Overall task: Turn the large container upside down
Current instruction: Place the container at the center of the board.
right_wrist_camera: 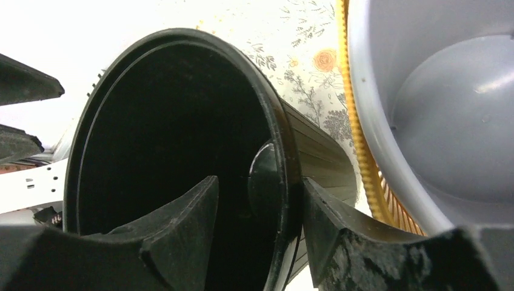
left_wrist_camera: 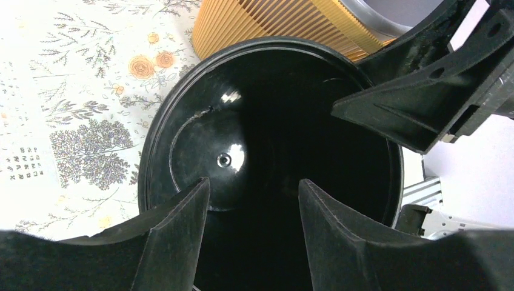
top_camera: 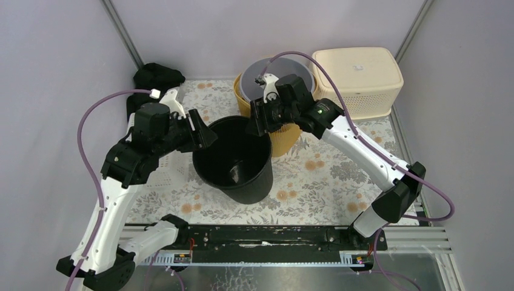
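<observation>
The large black plastic bucket [top_camera: 233, 159] stands mouth-up on the floral table [top_camera: 321, 176] — my left hand [top_camera: 203, 130] and right hand [top_camera: 257, 121] sit at opposite rims, both unclenched. Grasping step: next, clamp together, lift, roll it over.

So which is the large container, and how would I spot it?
Start at the flowered table and look to its middle. The large container is the round bucket standing mouth up there. It is plain black; the ribbed bin just behind it is orange, the boxy basket further back cream.
</observation>
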